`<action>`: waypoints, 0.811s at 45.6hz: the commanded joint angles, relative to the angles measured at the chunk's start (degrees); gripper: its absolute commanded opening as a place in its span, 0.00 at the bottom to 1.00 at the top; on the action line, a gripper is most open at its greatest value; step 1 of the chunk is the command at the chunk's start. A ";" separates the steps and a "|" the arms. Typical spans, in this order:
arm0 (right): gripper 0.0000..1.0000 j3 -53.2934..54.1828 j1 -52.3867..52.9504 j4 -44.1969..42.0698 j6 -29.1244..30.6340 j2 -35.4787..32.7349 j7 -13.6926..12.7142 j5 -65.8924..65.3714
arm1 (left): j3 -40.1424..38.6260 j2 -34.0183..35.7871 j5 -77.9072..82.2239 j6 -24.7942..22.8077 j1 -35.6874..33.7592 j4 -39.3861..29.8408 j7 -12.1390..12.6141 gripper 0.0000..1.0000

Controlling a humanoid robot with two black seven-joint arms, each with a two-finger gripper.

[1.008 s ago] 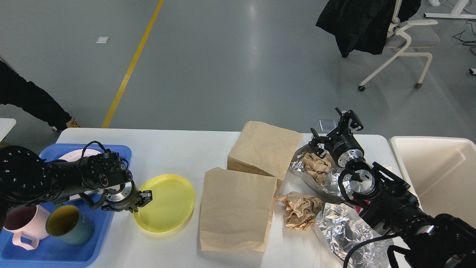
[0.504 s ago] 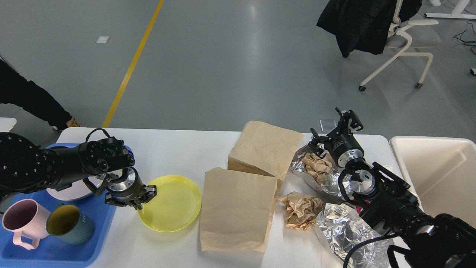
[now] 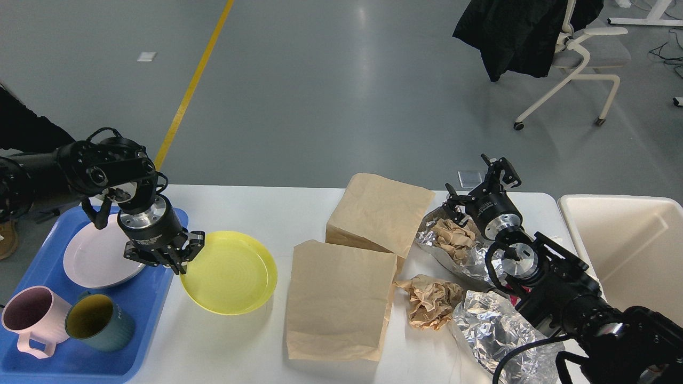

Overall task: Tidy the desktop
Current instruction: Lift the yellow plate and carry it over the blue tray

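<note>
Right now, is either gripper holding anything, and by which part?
The left gripper holds the yellow plate by its left rim, lifted and tilted off the desktop. The right gripper is open and holds nothing.

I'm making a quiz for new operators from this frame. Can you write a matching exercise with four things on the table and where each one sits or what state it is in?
Things:
1. yellow plate
2. white plate
3. crumpled brown paper
4. pink mug

States:
A. lying in the blue tray, far side
B. held at its rim by the left gripper
C. loose on the desktop, between a paper bag and foil
D. standing in the tray's near corner beside a dark green mug

Pairs: 1-B, 2-A, 3-C, 4-D
</note>
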 commanded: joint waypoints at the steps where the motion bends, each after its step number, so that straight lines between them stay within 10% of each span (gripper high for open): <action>1: 1.00 0.00 0.00 0.00 0.01 0.00 -0.04 0.00 | 0.04 2.47 -0.08 -3.76 -3.51 -0.88 -0.15 0.00; 20: 1.00 0.00 0.00 0.00 0.01 0.00 -0.04 0.00 | 2.06 16.79 -0.17 -7.18 -19.33 -6.51 -0.24 0.00; 37: 1.00 0.00 0.00 0.00 0.01 0.00 0.05 0.00 | -2.24 30.15 -0.17 -7.18 -13.99 -3.18 -3.58 0.00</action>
